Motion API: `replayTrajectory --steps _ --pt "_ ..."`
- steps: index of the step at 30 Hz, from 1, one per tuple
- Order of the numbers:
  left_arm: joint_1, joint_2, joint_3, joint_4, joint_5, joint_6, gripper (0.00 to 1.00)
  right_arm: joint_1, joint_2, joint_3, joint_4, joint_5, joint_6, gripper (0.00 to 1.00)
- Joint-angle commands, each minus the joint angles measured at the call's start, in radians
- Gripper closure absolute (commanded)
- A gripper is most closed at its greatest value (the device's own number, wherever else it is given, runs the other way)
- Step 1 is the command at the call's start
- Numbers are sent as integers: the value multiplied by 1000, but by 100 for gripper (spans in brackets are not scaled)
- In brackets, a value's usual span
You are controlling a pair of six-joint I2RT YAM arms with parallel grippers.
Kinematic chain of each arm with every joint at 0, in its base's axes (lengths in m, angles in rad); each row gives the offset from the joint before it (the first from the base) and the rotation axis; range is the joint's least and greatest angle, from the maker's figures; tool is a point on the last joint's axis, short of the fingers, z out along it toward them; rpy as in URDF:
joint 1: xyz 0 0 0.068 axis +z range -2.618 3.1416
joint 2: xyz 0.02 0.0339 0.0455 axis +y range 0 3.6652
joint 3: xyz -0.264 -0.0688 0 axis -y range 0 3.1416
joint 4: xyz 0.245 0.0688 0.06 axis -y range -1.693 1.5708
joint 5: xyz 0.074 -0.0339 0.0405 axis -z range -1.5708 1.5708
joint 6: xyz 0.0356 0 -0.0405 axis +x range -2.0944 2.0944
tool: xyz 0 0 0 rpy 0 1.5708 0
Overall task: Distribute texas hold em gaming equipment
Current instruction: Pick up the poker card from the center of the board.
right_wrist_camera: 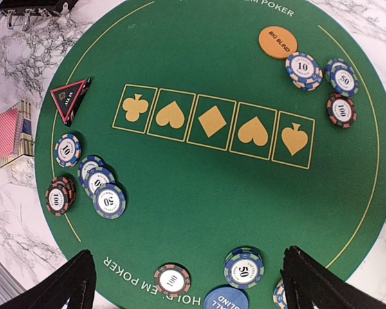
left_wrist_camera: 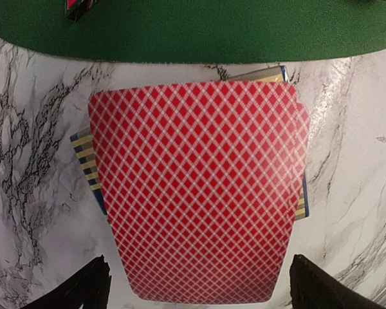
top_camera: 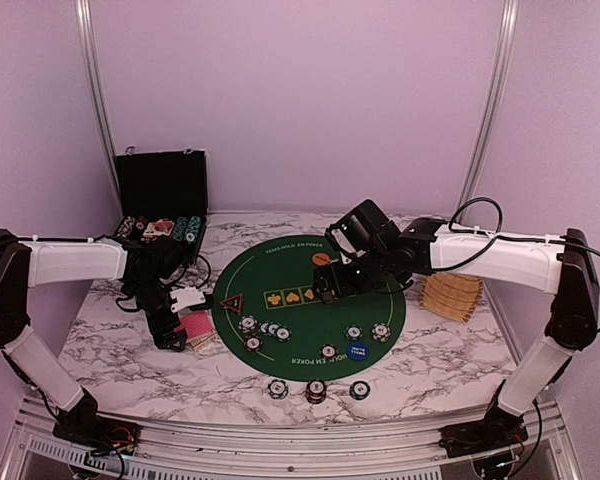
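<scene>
Left gripper (left_wrist_camera: 199,290) released, jaws wide over red-backed playing cards (left_wrist_camera: 199,193) on marble table (left_wrist_camera: 32,193) beside green mat (right_wrist_camera: 206,193) — right gripper (right_wrist_camera: 190,283) likewise spread, empty, above poker chips (right_wrist_camera: 109,201) scattered on mat

Pale lilac panels close the scene in: a plain back wall (top_camera: 300,100) on the far side, with a side wall on the left (top_camera: 30,120) and another on the right (top_camera: 570,120). A thin metal upright stands in the far left corner (top_camera: 95,90) and one in the far right (top_camera: 490,100). The table (top_camera: 460,360) has a white top veined with grey, like marble, and a metal rail (top_camera: 280,432) runs along its near edge. The light is soft and even, with faint shadows
</scene>
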Motion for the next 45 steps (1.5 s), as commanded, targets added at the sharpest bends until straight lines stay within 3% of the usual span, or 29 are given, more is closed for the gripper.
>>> replayTrajectory --steps 1,31,45 --pt "-4 22 -2 20 -17 -5 1 10 -39 8 -5 6 9 1" --pt "-3 62 -42 84 -55 -5 1 12 -35 3 -3 10 10 1" --pt "-3 40 -45 84 -62 -5 16 12 -36 -9 4 9 15 1"
